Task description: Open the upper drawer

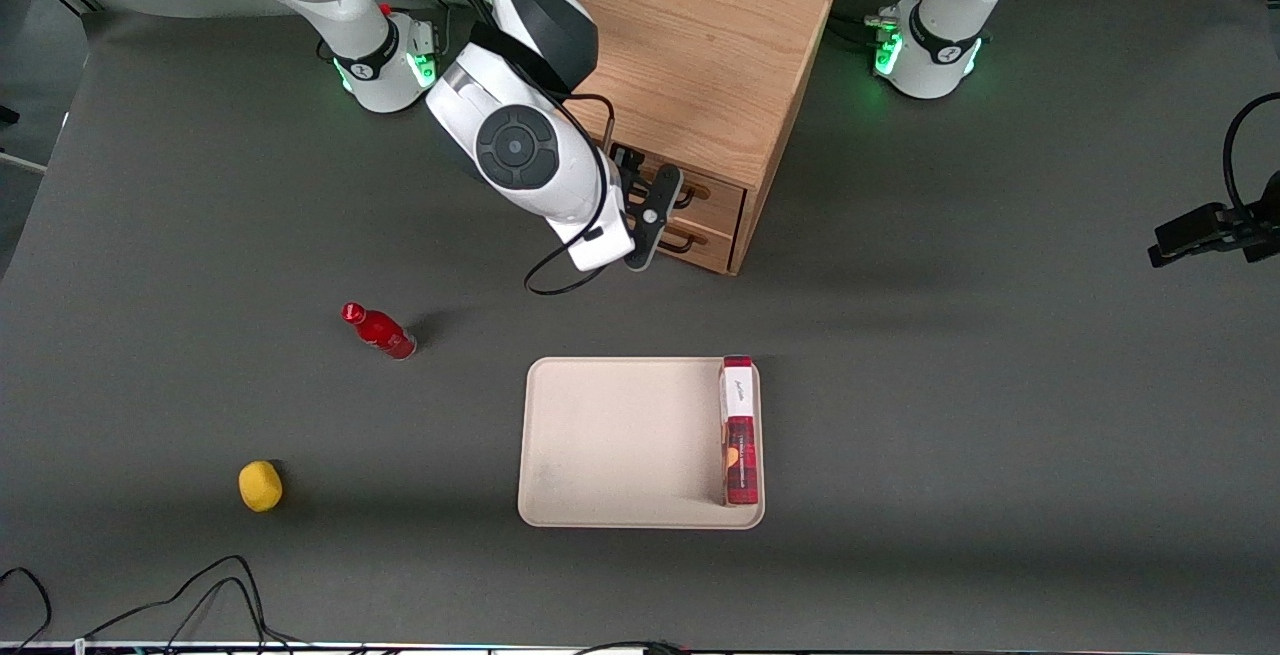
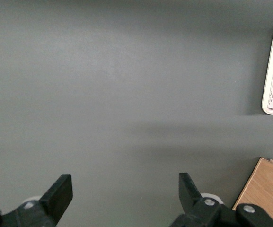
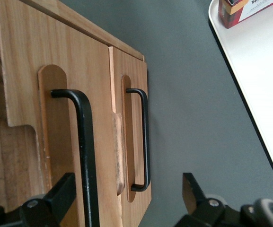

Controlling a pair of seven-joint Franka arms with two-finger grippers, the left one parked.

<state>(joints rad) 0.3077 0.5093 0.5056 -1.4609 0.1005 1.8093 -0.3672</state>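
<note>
- A small yellow round fruit-like object [image 1: 260, 486] is seen lying on the dark grey table [image 1: 1000, 435], toward the working arm's end, much nearer the front camera than the small light oak wooden cabinet [image 1: 700, 45]
- A small red bottle with a red cap [image 1: 379, 331] is seen lying on its side on the table, between the yellow object and the cabinet, well apart from both
- The black two-finger gripper [image 1: 652, 218] of the working right arm is held directly in front of the cabinet's drawer fronts; in the right wrist view its fingers [image 3: 60, 196] are spread wide, with the upper drawer's black wire handle [image 3: 85, 156] lying between them, nearer one finger, and nothing is clamped
- The upper drawer [image 1: 718, 193], the top one of two light oak drawers, is seen shut in the cabinet's front, just above the lower drawer [image 1: 708, 243], whose like black handle [image 3: 144, 139] is also shown
- A beige rectangular tray with rounded corners [image 1: 610, 435] is set on the table in front of the cabinet, nearer the front camera
- A red and white carton [image 1: 739, 430] is placed in the tray along the edge toward the parked arm's end
</note>
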